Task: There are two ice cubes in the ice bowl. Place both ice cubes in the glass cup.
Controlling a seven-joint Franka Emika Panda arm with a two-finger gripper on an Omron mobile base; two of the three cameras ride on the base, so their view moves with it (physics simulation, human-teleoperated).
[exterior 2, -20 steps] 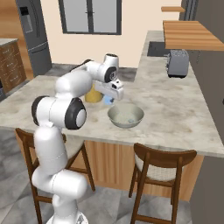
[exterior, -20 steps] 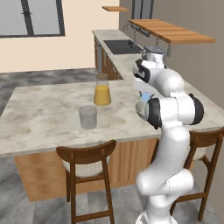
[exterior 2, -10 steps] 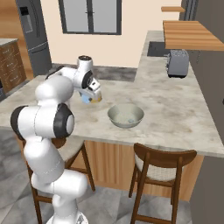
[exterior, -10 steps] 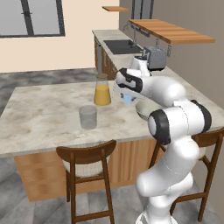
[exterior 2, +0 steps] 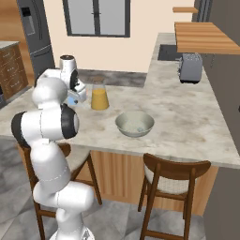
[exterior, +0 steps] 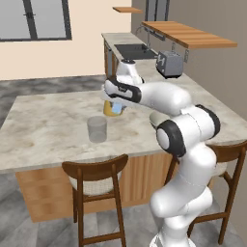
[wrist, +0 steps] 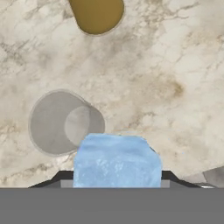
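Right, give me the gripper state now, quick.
Gripper: closed on an ice cube, carried above the counter near the glass cup.

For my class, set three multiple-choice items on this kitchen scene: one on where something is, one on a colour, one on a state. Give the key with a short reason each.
1. Where does the glass cup stand?
A. on the marble counter, near the front edge
B. in the sink
C. on a stool

2. What colour is the liquid in the carafe?
A. green
B. orange
C. clear

3. What is the gripper doing?
A. hanging open with nothing in it
B. gripping the bowl's rim
C. holding an ice cube between its fingers

Key: 1 A, the left base view shows the cup on the counter above a stool. 2 B, the right base view shows orange liquid. 3 C, the hand view shows a pale-blue cube between the finger tips; the ice bowl sits apart on the counter.
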